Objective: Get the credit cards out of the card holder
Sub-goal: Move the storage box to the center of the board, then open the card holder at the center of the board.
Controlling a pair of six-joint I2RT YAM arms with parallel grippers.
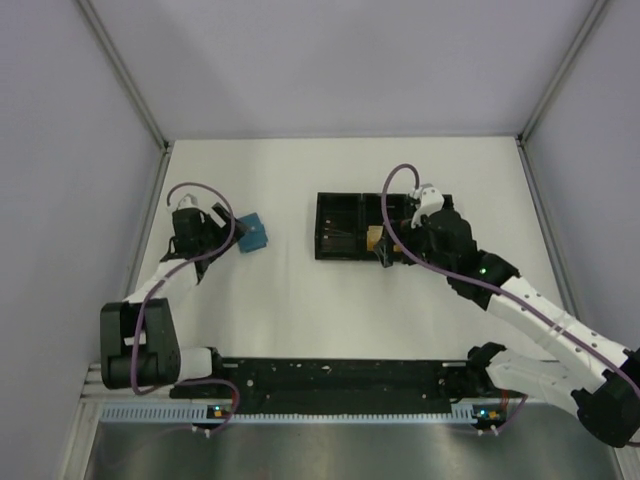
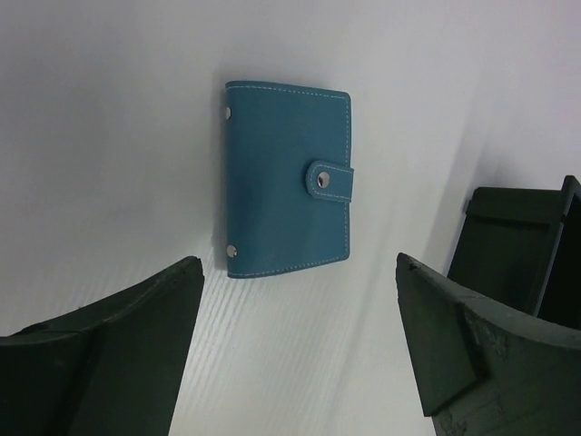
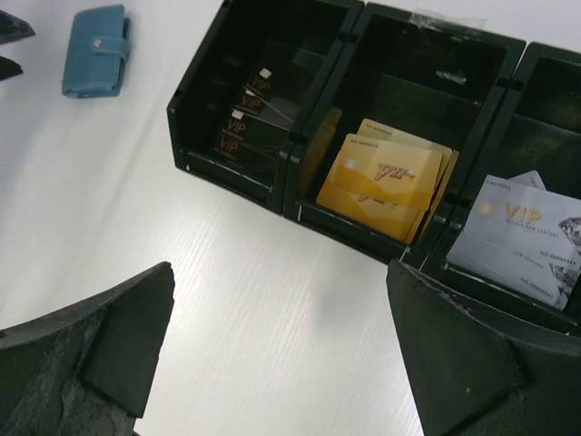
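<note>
Left gripper, jaws wide and empty, just short of the card holder (strap snapped shut). Right gripper, equally wide and empty, over the tray holding the credit cards. Any remaining card needs the strap unsnapped first, holder pinned.

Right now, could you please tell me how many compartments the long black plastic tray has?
3 in the tray: left holds black cards, middle gold cards, right silver cards; any beyond the right edge would be hidden.
</note>
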